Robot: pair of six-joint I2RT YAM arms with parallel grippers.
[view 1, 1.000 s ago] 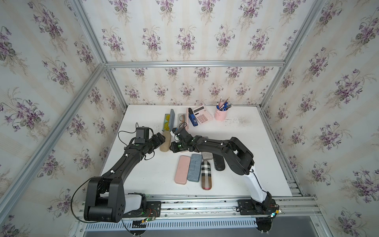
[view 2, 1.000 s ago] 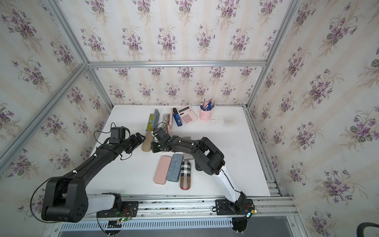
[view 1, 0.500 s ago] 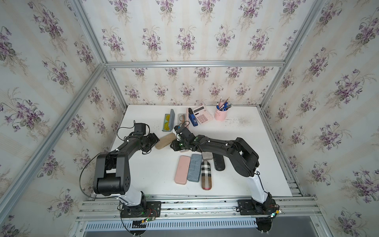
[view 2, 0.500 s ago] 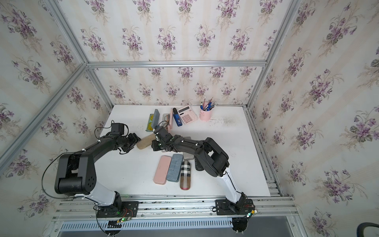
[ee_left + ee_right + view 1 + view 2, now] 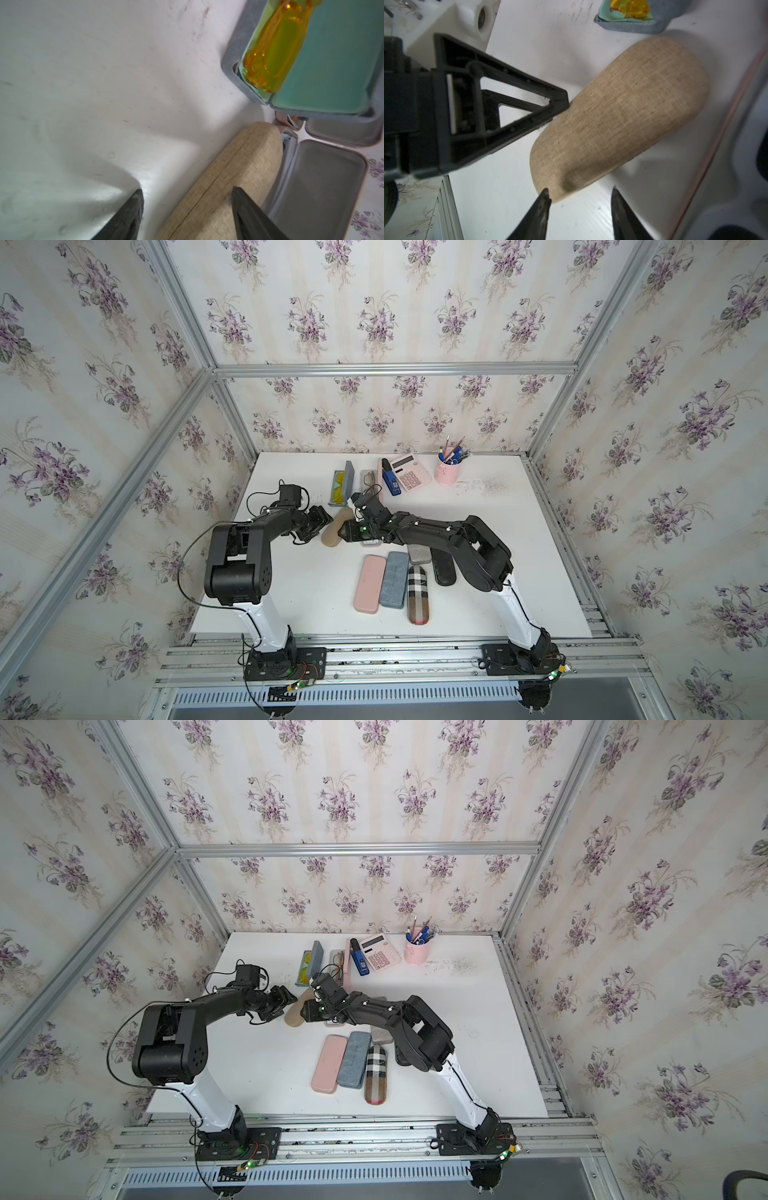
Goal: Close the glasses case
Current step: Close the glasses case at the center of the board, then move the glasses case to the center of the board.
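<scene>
Left claw (image 5: 187,191) spread wide, gripping nothing, one fingertip (image 5: 564,101) against tan glasses case (image 5: 623,116), lid down on worktop (image 5: 311,593). My right claw (image 5: 580,194) parted too, empty, case end just ahead.

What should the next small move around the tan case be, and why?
Probably close the left claw at the tan case: its seam looks shut, it lies on the table, and the right claw stands open, gripping nothing.

tan case (image 5: 224,187) cut off at left wrist frame edge; grey case (image 5: 737,128) blurred.
</scene>
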